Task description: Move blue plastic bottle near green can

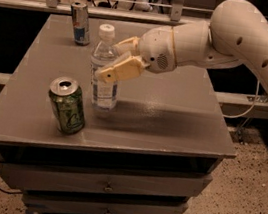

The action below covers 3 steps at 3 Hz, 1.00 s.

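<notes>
The blue plastic bottle (104,90) is seen upright on the table (172,120), near the green can (67,106), and is clasped at mid-body by the claw (112,59). A light, thin-walled, slippery body is expected, so moderate pressure is advised. The fill level cannot be determined.

High close front view, tool (110,59) central
</notes>
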### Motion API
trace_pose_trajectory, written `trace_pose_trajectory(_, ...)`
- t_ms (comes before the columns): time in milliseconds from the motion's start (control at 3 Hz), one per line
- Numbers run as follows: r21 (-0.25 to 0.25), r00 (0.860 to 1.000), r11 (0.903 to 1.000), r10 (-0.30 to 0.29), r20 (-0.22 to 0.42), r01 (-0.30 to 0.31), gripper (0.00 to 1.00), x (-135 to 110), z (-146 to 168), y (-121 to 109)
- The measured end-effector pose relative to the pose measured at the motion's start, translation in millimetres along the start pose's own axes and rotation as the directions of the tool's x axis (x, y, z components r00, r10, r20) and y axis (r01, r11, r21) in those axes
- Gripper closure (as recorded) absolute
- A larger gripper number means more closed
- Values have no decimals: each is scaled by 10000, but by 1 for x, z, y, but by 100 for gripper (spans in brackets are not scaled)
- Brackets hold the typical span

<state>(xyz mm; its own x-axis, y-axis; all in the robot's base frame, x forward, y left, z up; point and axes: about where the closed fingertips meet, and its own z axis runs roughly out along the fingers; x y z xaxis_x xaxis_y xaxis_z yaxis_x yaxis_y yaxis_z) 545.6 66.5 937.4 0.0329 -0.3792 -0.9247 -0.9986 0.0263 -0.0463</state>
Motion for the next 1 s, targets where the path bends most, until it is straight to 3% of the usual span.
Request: trace_pose_trajectory(1000, -500, 9984, 9977, -434, 354, 451, 15, 6, 10, 14)
